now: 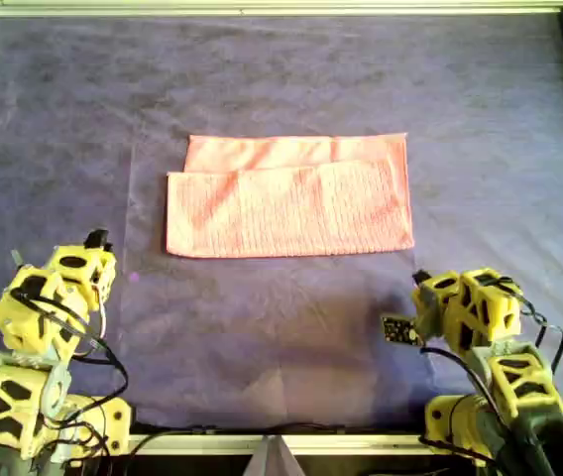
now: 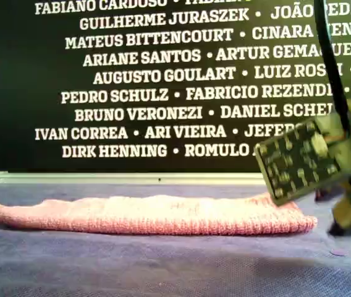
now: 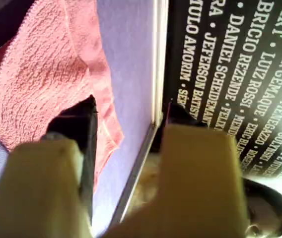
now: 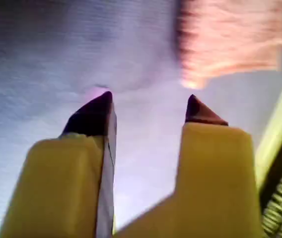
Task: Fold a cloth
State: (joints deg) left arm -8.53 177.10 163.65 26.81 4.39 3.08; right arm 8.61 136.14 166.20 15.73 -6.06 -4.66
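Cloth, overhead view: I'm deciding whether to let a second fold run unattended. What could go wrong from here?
1. The cloth is folded unevenly. In the overhead view a strip of the lower layer shows along its top edge, and the upper layer overhangs at that view's left. Another fold would likely compound that.
2. It lies flat on the soft purple sheet, so the open left pincer or right pincer might pinch the sheet too.

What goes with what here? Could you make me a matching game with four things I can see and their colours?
Things:
1. cloth
2. sheet under it
3. arms
4. lettering on the back wall

Colours:
a. white
b. yellow
c. pink
d. purple

Pairs: 1-c, 2-d, 3-b, 4-a
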